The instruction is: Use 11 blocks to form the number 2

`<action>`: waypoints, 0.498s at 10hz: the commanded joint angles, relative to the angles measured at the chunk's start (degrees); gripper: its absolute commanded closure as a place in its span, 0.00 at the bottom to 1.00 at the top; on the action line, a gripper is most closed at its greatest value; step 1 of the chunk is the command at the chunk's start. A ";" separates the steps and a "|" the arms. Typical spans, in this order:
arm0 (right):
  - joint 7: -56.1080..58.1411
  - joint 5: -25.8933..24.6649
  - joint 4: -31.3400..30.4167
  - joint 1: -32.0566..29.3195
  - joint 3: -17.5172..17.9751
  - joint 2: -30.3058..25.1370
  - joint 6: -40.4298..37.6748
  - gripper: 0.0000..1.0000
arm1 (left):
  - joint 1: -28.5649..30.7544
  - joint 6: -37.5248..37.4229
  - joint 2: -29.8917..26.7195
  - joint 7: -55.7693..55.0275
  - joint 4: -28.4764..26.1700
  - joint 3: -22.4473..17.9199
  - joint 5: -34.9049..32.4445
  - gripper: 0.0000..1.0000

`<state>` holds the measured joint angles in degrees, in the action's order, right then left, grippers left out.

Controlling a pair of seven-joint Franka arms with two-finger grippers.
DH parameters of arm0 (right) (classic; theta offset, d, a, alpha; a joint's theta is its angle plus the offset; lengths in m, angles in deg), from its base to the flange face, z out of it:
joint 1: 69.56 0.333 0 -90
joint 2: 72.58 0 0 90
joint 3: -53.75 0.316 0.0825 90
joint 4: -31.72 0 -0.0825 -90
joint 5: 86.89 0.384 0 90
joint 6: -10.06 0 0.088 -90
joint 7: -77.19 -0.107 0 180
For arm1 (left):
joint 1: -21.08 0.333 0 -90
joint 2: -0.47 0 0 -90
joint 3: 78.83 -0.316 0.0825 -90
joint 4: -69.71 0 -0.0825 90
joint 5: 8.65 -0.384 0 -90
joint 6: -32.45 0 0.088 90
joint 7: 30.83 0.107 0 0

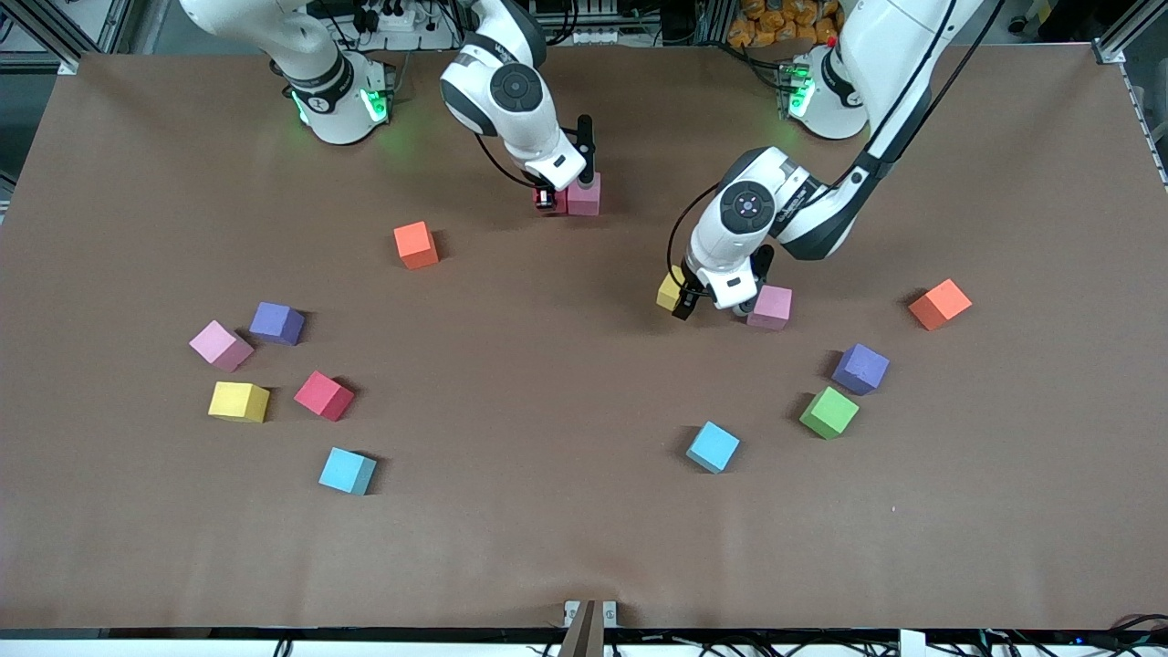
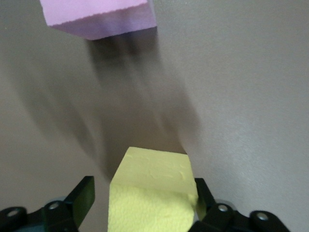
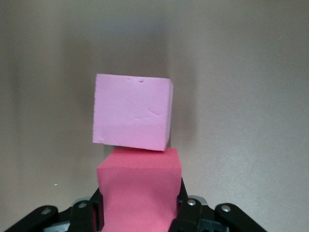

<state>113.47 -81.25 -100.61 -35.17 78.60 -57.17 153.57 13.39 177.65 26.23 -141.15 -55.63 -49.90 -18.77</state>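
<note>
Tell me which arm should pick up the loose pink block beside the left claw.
Left. Its claw brackets a yellow block right beside that pink block. The right claw grips a red block nearer the bases.

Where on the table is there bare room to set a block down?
The widest bare stretch runs down the middle, between the red block and the light blue block. Crowded: around the left claw with its yellow block and a pink block.

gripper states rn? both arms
Left gripper: open around the yellow block, one finger clear of it, not yet gripping.
Right gripper: shut on the red block.
</note>
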 commanded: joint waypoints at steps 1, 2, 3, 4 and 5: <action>-3.15 0.34 -0.91 -0.46 1.59 -0.46 0.45 0.50 | 0.31 0.96 0.79 -2.27 -0.17 0.08 -2.27 1.00; -3.15 0.25 -1.00 -0.55 1.60 -0.46 0.54 0.50 | 0.92 0.61 0.01 -2.27 -0.17 -0.01 -2.27 1.00; -3.24 0.08 -1.78 -0.55 1.60 -0.46 1.15 0.50 | 1.89 0.26 -1.05 -2.27 -0.08 -0.19 -2.27 1.00; -3.24 -0.36 -2.14 -0.55 1.60 -0.37 1.51 0.50 | 4.51 -0.70 -2.01 -1.92 0.36 -0.19 -2.36 1.00; -3.24 -1.06 -2.31 -0.55 1.60 -0.11 1.68 0.50 | 6.36 -1.76 -3.59 -1.66 0.54 -0.19 -2.36 1.00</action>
<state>111.21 -81.46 -101.70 -35.19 79.51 -57.10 154.02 16.84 177.68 25.81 -141.89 -54.69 -50.42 -19.50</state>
